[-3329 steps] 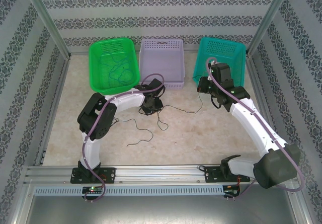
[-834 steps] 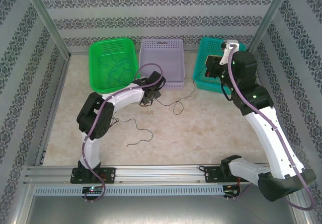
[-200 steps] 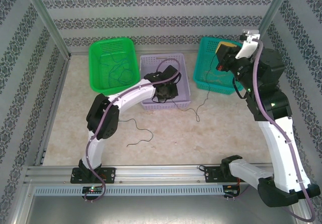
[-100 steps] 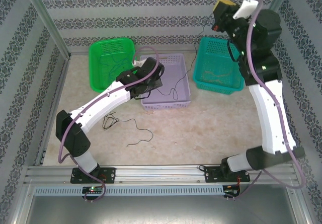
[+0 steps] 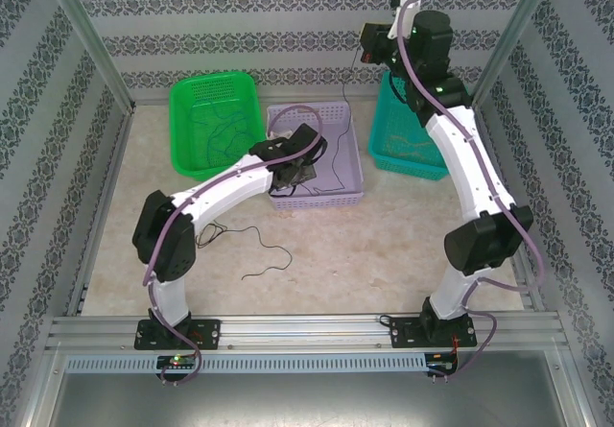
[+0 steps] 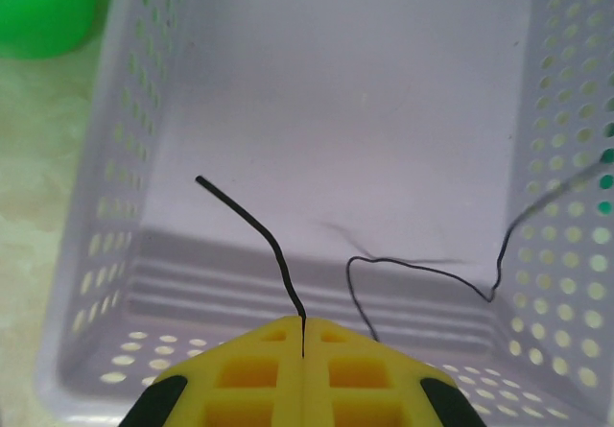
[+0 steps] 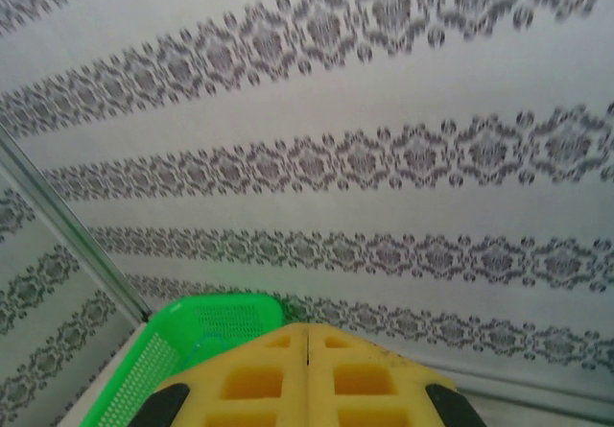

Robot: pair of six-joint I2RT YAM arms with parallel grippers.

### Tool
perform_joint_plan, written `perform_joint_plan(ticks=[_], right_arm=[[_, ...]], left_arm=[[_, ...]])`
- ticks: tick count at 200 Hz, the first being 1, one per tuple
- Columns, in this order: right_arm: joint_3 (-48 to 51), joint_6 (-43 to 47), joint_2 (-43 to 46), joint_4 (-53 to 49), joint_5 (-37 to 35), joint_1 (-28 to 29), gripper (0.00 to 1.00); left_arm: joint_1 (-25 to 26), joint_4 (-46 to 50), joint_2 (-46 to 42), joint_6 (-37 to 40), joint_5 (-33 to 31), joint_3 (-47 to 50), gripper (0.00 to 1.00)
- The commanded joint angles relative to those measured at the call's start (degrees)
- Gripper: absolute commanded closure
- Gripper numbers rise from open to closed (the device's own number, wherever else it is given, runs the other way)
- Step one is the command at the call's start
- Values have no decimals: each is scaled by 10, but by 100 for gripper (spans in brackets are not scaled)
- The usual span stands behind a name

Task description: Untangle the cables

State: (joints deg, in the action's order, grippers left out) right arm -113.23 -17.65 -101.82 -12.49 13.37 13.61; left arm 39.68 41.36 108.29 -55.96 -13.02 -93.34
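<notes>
Where my left wrist camera looks down its own fingers, the left gripper (image 6: 303,329) is fully closed. Its yellow pads press flat together with a black cable (image 6: 276,249) nipped in the seam. A short stiff end sticks up to the left, and the longer run loops right across the floor of the lavender basket (image 6: 134,158) toward its right wall. From overhead, that gripper (image 5: 291,176) sits low over the basket's near end. The forearm sweeps in from the left, and the elbow is folded out on the left side of the table (image 5: 384,245).

The right gripper (image 7: 307,336) is closed just as tight and points at the patterned back wall (image 7: 384,82), with the green basket (image 7: 192,350) below its tips. I cannot pick out a wire between its pads in the right wrist view. From above, though, a thin dark strand hangs from the gripper (image 5: 367,41) down into the lavender basket, so it seems to hold the cable's other end. That arm is stretched tall, its wrist high above the gap between the lavender basket and the teal basket (image 5: 382,130).

Blue cables (image 5: 219,139) lie in the green basket and yellowish cables (image 5: 413,144) in the teal one. A loose black cable (image 5: 261,251) curls on the table near the left arm.
</notes>
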Motion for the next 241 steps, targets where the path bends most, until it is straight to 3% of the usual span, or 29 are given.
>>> perform_joint_plan(ticks=[1,36,60,96,162,181,193,216,241], right_arm=[[20,-3,-24,15,27,4,100],[65,-21,-55,-3,42,12,100],[93,-36,-79,-7,50,18,100],[78,-52,-139,-33,68,27,100],[20,-79,-244,-94,52,43,100],[7,-90,-251,-97,57,43,70],[1,-90,-242,-97,52,42,58],[1,-85,-197,-98,35,41,50],[34,-72,-121,-91,7,41,49]], left_arm=[[-5,-11,23,1,2,-31,100],[-13,18,70,14,3,-63,99],[-18,24,73,16,11,-62,67],[-18,31,49,24,10,-72,40],[-28,68,-52,25,-24,-107,29],[-45,78,-94,4,-2,-66,29],[-57,79,-131,-15,10,-20,29],[-82,79,-216,-55,21,89,29],[-123,90,-305,-83,46,197,29]])
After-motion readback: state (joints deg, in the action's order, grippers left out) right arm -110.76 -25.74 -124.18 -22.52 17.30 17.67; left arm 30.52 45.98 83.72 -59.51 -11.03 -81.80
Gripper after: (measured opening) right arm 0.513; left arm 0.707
